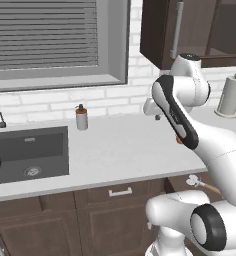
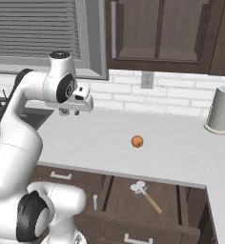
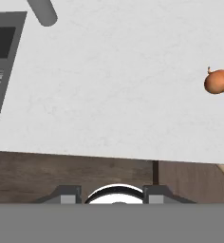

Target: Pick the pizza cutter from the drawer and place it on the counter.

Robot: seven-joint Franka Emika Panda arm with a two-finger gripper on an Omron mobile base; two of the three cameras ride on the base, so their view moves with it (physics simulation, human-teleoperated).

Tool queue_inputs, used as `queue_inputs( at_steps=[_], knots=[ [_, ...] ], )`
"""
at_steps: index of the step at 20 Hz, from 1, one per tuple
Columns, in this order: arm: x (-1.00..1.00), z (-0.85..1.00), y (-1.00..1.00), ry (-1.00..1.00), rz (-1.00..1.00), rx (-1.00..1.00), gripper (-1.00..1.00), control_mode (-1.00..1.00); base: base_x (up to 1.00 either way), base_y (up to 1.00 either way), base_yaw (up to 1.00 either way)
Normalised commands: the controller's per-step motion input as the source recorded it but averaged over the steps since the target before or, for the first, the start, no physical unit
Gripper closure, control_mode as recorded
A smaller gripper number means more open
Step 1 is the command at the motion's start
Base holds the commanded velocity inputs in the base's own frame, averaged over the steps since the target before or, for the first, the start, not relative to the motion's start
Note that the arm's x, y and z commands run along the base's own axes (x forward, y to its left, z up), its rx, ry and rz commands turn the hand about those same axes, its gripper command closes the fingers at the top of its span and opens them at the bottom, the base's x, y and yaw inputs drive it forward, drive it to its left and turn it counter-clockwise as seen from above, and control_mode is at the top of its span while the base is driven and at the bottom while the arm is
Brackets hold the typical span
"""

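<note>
Nearest: the dark brown wooden drawer [image 2: 133, 209] stands pulled out below the counter edge. The pizza cutter [image 2: 145, 194] lies flat inside it, silver wheel toward the counter, tan handle angled toward the drawer front. Behind the drawer, the smooth grey-white counter [image 2: 181, 152] carries a small round orange-brown onion [image 2: 137, 141]. The gripper [image 2: 70, 112] hangs above the counter, left of the onion, fingers slightly apart, holding nothing. A paper towel roll [image 2: 221, 112] stands upright at the back right.
</note>
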Motion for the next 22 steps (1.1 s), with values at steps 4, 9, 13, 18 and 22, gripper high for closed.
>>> queue_inputs(
  at_steps=[4, 9, 13, 18, 22],
  knots=[
    [0.00, 0.00, 0.00, 0.00, 0.00, 0.00, -1.00, 1.00, 0.00, 0.00, 0.00],
    [0.00, 0.00, 0.00, 0.00, 0.00, 0.00, -1.00, 1.00, 0.00, 0.09, 0.00],
    [0.00, 0.00, 0.00, 0.00, 0.00, 0.00, -1.00, 1.00, 0.14, 0.41, 0.00],
    [0.00, 0.00, 0.00, 0.00, 0.00, 0.00, -1.00, 1.00, 0.28, 0.34, -0.01],
    [0.00, 0.00, 0.00, 0.00, 0.00, 0.00, -1.00, 1.00, 0.49, 0.04, 0.00]
  ],
)
